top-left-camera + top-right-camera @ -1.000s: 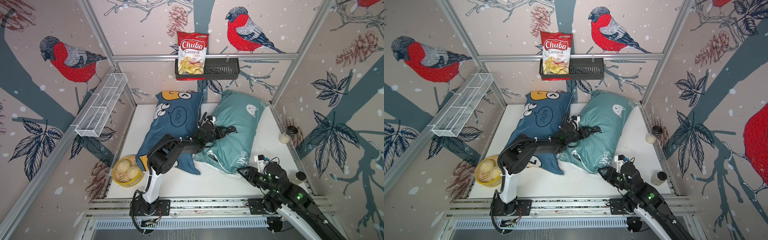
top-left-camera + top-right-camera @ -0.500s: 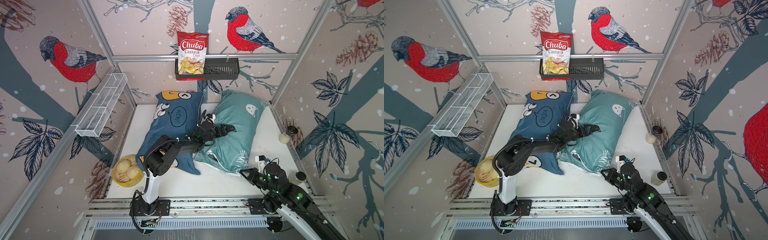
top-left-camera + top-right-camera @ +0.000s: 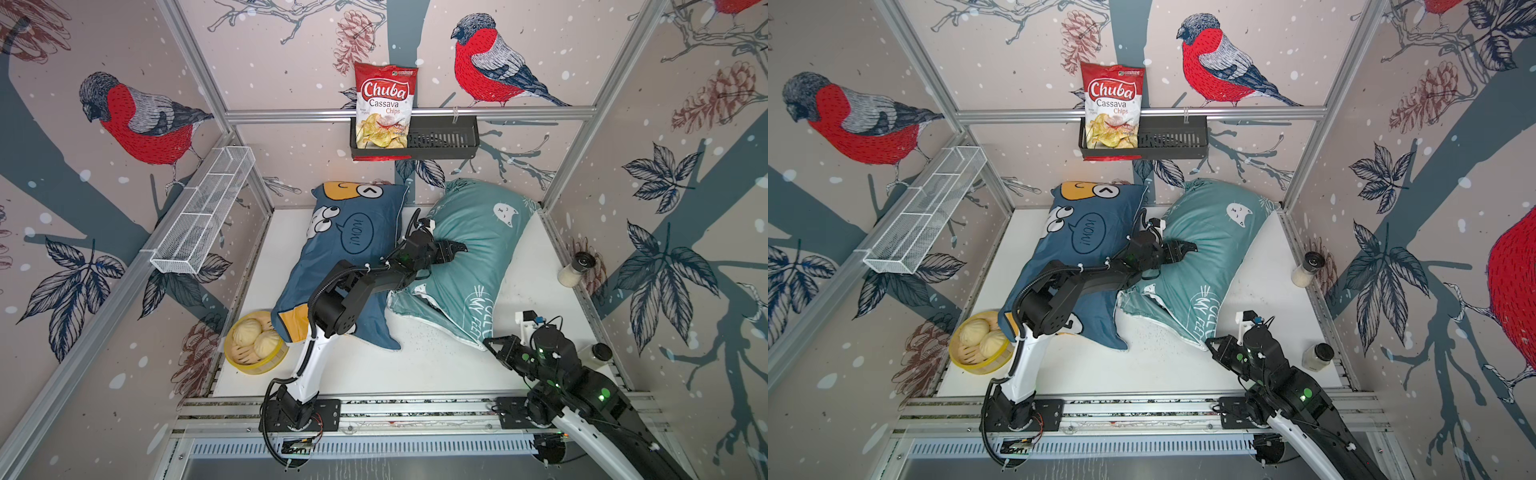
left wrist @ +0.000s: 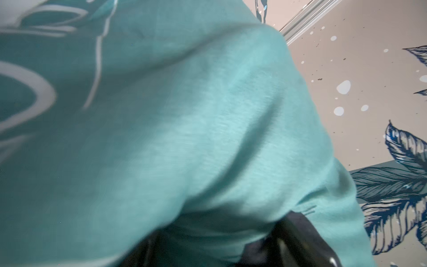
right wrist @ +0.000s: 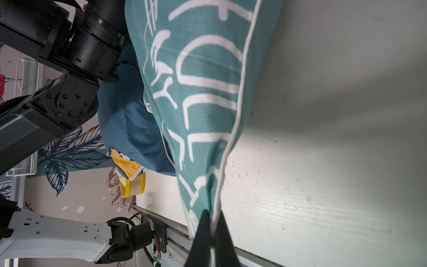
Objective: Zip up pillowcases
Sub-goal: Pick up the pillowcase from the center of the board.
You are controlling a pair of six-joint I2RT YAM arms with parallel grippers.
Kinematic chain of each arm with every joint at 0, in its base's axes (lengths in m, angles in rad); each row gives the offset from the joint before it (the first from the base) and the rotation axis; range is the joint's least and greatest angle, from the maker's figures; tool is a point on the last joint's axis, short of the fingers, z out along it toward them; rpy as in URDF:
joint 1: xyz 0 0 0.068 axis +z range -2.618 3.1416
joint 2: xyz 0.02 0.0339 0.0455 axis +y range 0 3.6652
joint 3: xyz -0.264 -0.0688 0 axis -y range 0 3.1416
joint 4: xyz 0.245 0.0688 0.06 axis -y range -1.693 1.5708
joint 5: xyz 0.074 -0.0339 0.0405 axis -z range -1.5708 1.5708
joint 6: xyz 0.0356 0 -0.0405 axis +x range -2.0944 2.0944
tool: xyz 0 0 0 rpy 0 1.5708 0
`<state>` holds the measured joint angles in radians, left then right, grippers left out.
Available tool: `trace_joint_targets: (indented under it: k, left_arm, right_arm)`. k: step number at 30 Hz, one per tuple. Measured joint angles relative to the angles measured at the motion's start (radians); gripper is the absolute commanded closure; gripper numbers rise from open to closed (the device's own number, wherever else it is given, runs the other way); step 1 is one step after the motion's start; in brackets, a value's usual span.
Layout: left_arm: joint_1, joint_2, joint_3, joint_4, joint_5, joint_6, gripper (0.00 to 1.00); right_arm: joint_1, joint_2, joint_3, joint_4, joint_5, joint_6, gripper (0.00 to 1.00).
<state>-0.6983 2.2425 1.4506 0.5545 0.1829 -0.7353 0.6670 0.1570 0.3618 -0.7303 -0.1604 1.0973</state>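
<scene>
The teal pillowcase lies stuffed on the white table, its white-piped end toward the robot. The right gripper is clenched on that end's near corner, pinching the piping. The left gripper rests on top of the teal pillowcase's middle. Fabric bulges between its fingers, but I cannot tell whether it grasps. The dark blue pillowcase lies touching the teal one, under the left arm. A bamboo steamer of buns sits to its left, and a spice jar stands on the teal pillowcase's opposite side.
</scene>
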Motion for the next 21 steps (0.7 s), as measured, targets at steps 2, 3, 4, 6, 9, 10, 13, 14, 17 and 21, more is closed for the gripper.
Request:
trace_joint_targets:
  k: [2, 3, 4, 6, 9, 10, 13, 14, 17, 21]
  left_arm:
    - [0.001, -0.007, -0.032, 0.016, -0.008, -0.019, 1.0]
    - [0.002, -0.019, -0.056, 0.035, -0.011, -0.027, 1.0]
    - [0.002, -0.037, -0.089, 0.059, -0.016, -0.035, 1.0]
    - [0.002, -0.081, -0.145, 0.08, -0.03, -0.063, 1.0]
    - [0.002, -0.162, -0.256, 0.124, -0.064, -0.101, 1.0]
    - [0.002, -0.185, -0.286, 0.132, -0.078, -0.105, 1.0]
    - [0.002, -0.266, -0.384, 0.16, -0.122, -0.143, 1.0]
    - [0.001, -0.291, -0.415, 0.169, -0.137, -0.159, 1.0]
    - [-0.008, -0.359, -0.503, 0.194, -0.194, -0.209, 1.0]
    - [-0.047, -0.397, -0.548, 0.211, -0.291, -0.27, 1.0]
  right_arm:
    - [0.0, 0.0, 0.013, -0.008, 0.021, -0.001, 1.0]
    - [0.0, 0.001, 0.024, -0.013, 0.033, -0.004, 1.0]
    - [0.0, 0.006, 0.035, -0.014, 0.048, -0.008, 1.0]
    - [0.0, 0.025, 0.054, -0.014, 0.07, -0.023, 1.0]
    - [-0.001, 0.065, 0.081, -0.022, 0.108, -0.048, 1.0]
    - [-0.005, 0.075, 0.087, -0.022, 0.114, -0.052, 1.0]
    - [-0.032, 0.089, 0.097, -0.027, 0.126, -0.065, 1.0]
    - [-0.039, 0.091, 0.105, -0.033, 0.131, -0.072, 1.0]
    - [-0.046, 0.106, 0.148, -0.032, 0.156, -0.074, 1.0]
    - [-0.049, 0.168, 0.211, -0.028, 0.221, -0.095, 1.0]
